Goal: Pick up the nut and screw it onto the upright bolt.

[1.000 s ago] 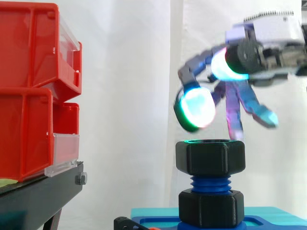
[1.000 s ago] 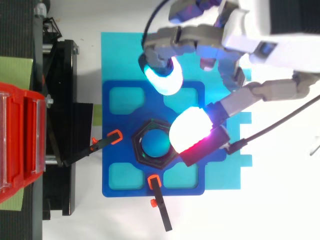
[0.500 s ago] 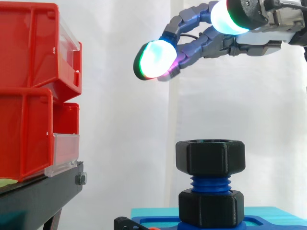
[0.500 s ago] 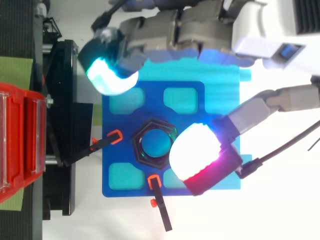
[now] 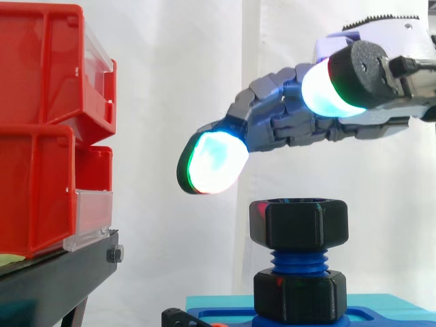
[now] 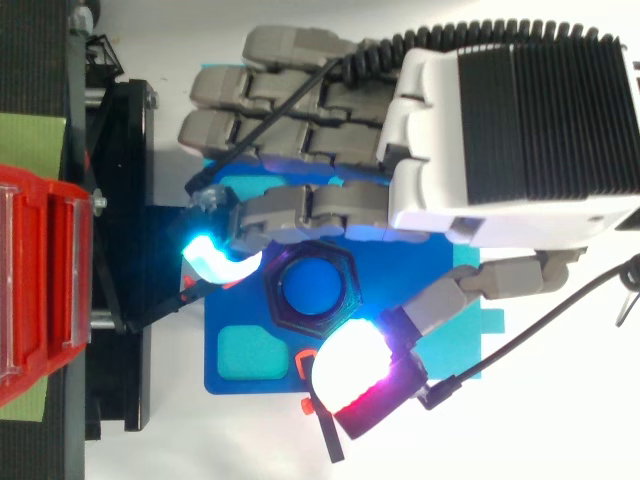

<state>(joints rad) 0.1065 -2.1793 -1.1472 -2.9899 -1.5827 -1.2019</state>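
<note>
A black hex nut (image 5: 298, 223) sits on top of the upright blue bolt (image 5: 298, 260), level, with a second black nut (image 5: 298, 294) lower down at the base. From above, the nut (image 6: 310, 326) rings the bolt's blue top (image 6: 312, 287). My hand (image 5: 286, 122) hovers a little above the nut without touching it, fingers stretched left and open. One glowing fingertip (image 5: 214, 162) hangs left of the nut; the thumb pad (image 5: 327, 92) is higher, over it. In the top view the hand (image 6: 480, 130) covers the board's far side, with the thumb (image 6: 350, 368) near the front.
Stacked red bins (image 5: 41, 122) stand on a black stand (image 5: 54, 279) at the left. The bolt rises from a blue base plate (image 6: 240, 375) on a cyan mat (image 5: 218, 300). Small orange-tipped clamps (image 6: 306, 360) hold the plate at its front and left.
The hand lifted off the nut and spread its fingers, then came back down lower, reaching left over the bolt. The nut has not moved.
</note>
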